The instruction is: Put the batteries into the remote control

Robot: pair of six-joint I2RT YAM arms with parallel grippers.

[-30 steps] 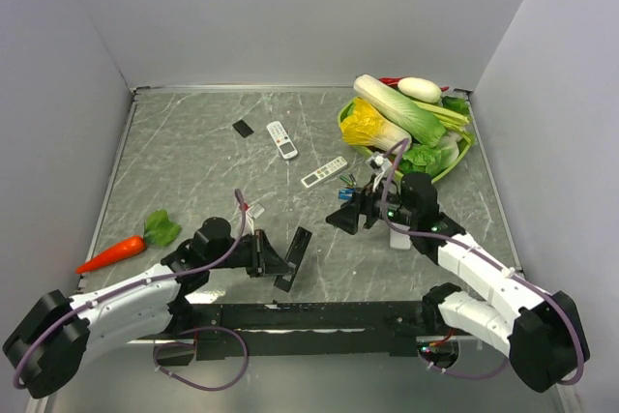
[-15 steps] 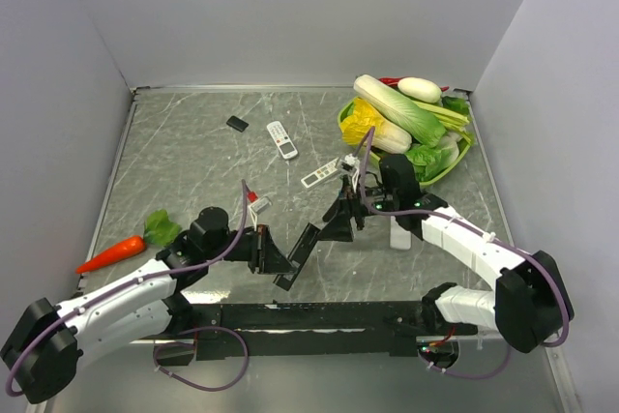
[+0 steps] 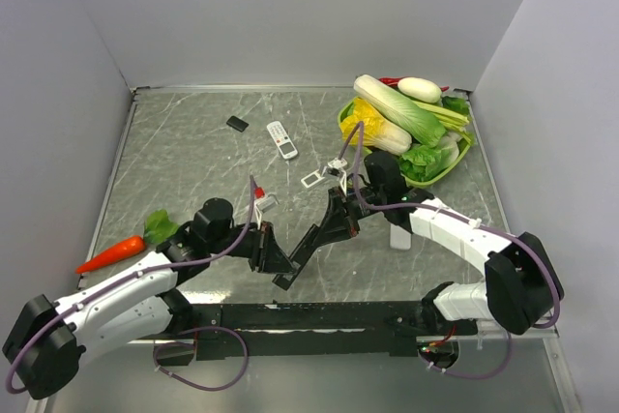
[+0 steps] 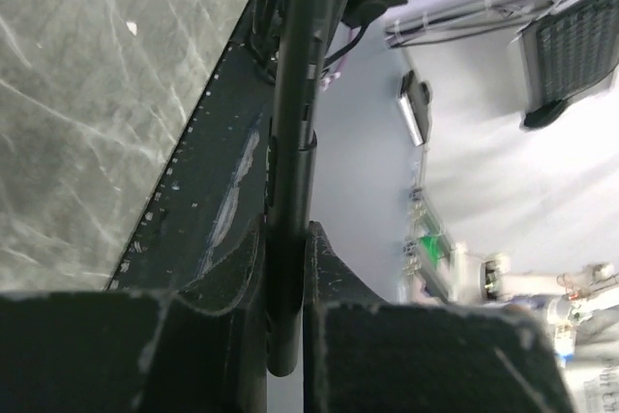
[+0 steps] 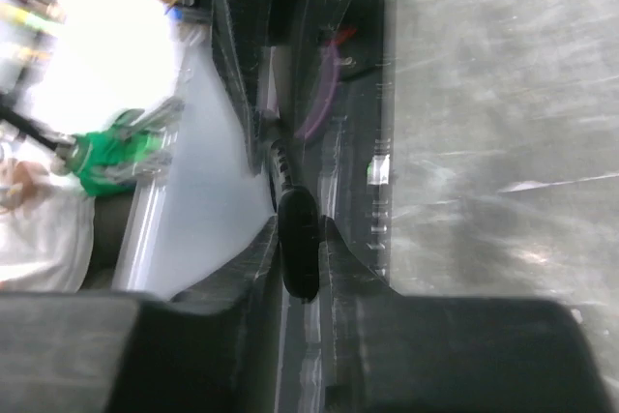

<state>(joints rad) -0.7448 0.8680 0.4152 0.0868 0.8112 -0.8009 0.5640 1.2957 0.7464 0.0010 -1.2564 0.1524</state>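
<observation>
The black remote (image 3: 302,250) slants between the claws, its long axis running from the left gripper (image 3: 279,264), pinching its near end, to the right gripper (image 3: 329,226), pinching its far end; I cannot make out the batteries.

Overhead view: soft, even light, faint shadows. Wrist views — my fingers (image 4: 97,355) dark and defocused along the bottom edge; right view blown out upper left.

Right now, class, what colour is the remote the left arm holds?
Black remote, clearest in the top external view.
</observation>
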